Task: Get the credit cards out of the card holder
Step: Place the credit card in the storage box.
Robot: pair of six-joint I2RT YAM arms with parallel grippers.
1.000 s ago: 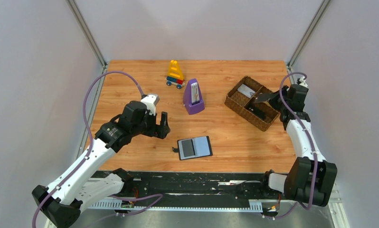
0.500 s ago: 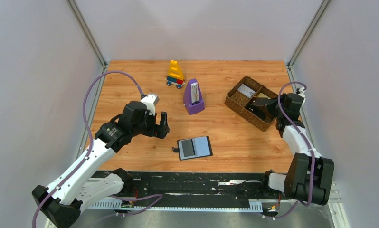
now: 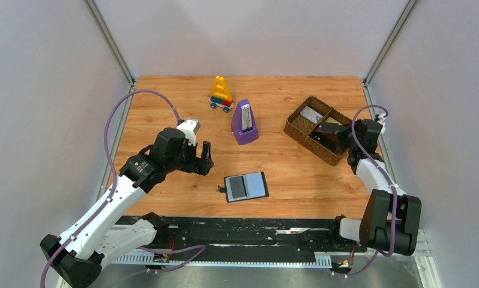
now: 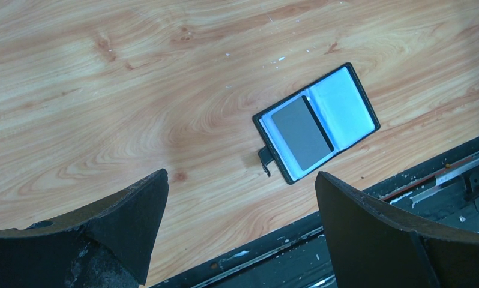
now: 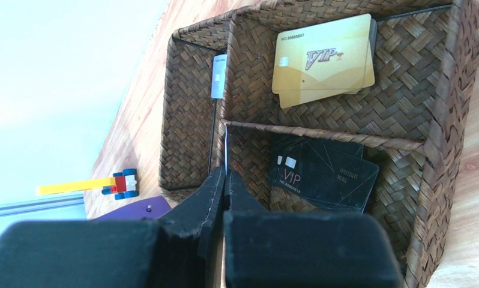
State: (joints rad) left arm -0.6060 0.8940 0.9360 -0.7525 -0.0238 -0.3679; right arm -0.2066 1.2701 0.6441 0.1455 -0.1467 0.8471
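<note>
Now left fingers (image 4: 135, 222) hang wide near the card holder (image 4: 345, 99), likely eyeing its grey card (image 4: 300, 132). Meanwhile right fingers (image 5: 213, 192) hover clenched over the woven tray (image 5: 189, 120).

**Clerk:** Entry one, lettering found?

**Checker:** Gold card (image 5: 322, 60), on top of a small stack in one compartment of the woven tray (image 5: 447, 120) at the right of the table (image 3: 285, 174). It bore "VIP" in dark ornate letters. In one corner was a small line starting "NO." and then digits, mostly eights. The full number was not certain.

**Clerk:** Entry two?

**Checker:** Black card (image 5: 321, 171), uppermost of the overlapping black cards in the adjoining compartment. It carried "VIP" in pale print. The small print toward its other end was too fine to read.

**Clerk:** Entry three?

**Checker:** Pale card (image 5: 218, 75) in a third compartment, mostly hidden. Its print was illegible.
</note>
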